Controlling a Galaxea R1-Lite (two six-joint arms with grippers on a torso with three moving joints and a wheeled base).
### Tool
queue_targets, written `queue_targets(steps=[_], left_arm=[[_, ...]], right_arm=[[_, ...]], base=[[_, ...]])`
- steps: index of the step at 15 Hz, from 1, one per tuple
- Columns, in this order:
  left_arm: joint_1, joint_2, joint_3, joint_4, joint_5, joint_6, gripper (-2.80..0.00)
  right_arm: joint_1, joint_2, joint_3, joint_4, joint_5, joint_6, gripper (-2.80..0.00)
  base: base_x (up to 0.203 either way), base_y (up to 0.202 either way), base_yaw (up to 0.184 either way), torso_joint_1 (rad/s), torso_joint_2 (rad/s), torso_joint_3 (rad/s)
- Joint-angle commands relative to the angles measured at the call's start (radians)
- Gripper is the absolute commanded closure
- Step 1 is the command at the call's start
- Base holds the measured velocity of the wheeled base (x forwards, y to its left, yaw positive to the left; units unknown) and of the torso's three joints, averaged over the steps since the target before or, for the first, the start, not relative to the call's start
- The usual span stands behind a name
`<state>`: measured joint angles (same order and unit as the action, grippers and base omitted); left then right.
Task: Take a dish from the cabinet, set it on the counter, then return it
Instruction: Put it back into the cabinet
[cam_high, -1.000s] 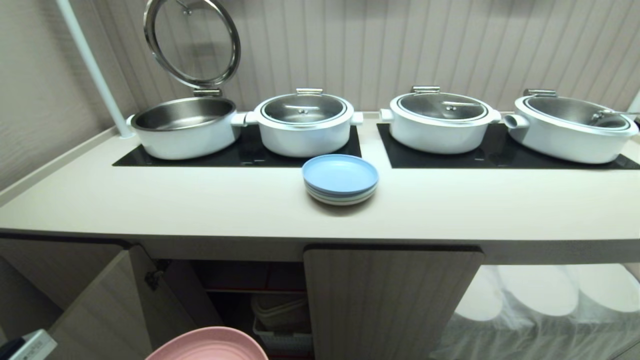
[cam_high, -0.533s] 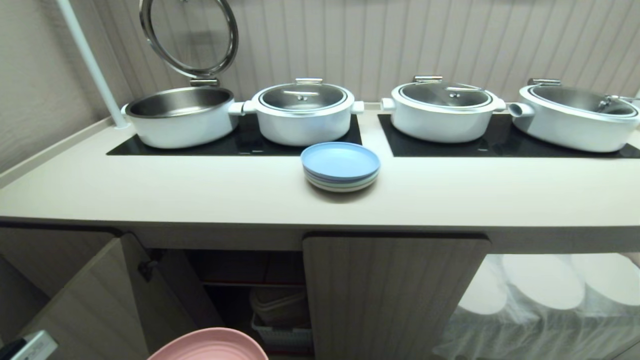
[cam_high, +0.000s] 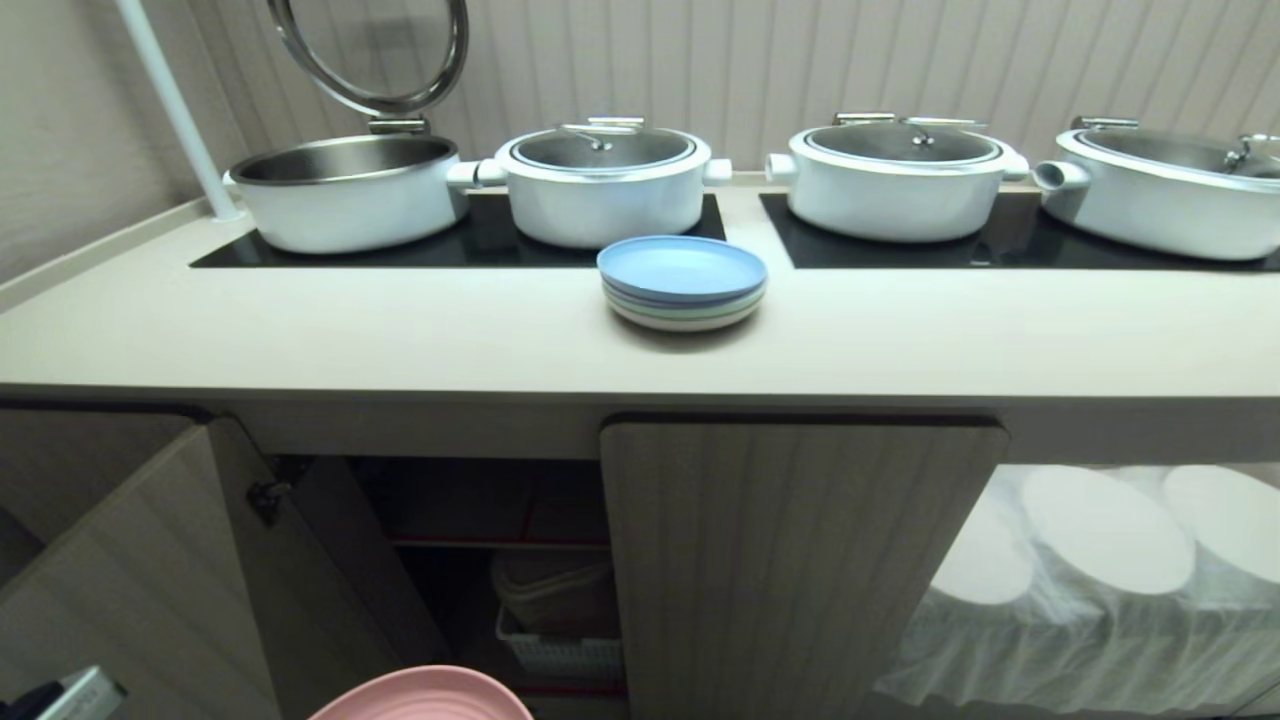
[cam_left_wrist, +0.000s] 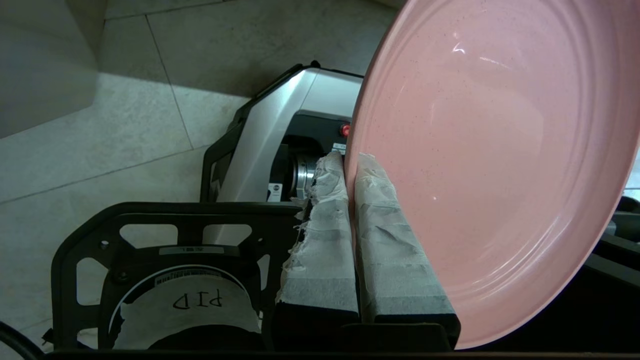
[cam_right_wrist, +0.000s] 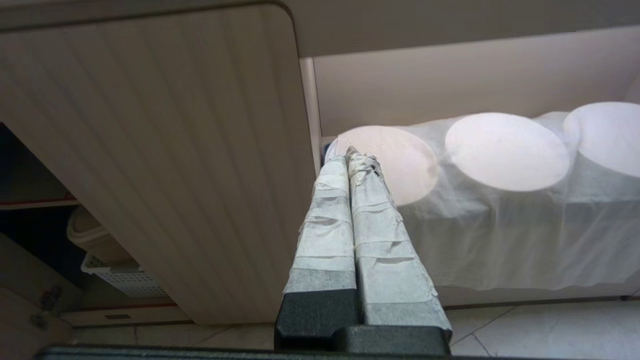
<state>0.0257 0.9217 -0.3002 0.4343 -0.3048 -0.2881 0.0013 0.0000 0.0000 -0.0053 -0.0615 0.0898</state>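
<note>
The dish (cam_left_wrist: 490, 165), pink and shallow, is gripped at its rim by the left gripper (cam_left_wrist: 352, 170); both taped fingers (cam_left_wrist: 325, 240) pinch the edge, one on each face, and the plate is held roughly flat, inner face up. In the head view only the top arc of the dish (cam_high: 420, 695) shows, at 6 o'clock of the frame, low in front of the cabinet (cam_high: 800, 560) and well below the counter (cam_high: 500, 340). Judgement: the plate is held clear of the cabinet, either just taken out or about to go back in; the frames do not settle which.

The cabinet's left door (cam_high: 130, 560) stands open at 8 o'clock, giving access to the red-edged shelf (cam_high: 500, 543) and a white basket (cam_high: 555, 655) inside; the right door is closed.

The right gripper (cam_right_wrist: 355, 155) is clenched on nothing, parked facing the closed door and the draped recess (cam_right_wrist: 500, 210).

Count, head view: one pink dish; one stack of pastel plates (cam_high: 683, 283) on the counter at 12 o'clock of the dish; four white pots (cam_high: 600, 185), three lidded, one with its lid (cam_high: 370, 50) raised; two black cooktop panels (cam_high: 460, 240); three white discs under the drape at 3 o'clock
</note>
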Motion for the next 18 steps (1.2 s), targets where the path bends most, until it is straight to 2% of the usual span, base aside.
queue_targets(steps=[1, 18], left_arm=[[-0.001, 0.006, 0.000, 0.003, -0.002, -0.002, 0.00], [0.002, 0.005, 0.004, 0.003, 0.001, -0.002, 0.00]], right_arm=[[0.000, 0.000, 0.000, -0.001, -0.001, 0.001, 0.00], [0.000, 0.000, 0.000, -0.001, 0.000, 0.001, 0.00]], base=[[0.000, 0.000, 0.000, -0.242, 0.53, 0.290], [0.000, 0.000, 0.000, -0.200, 0.49, 0.289]])
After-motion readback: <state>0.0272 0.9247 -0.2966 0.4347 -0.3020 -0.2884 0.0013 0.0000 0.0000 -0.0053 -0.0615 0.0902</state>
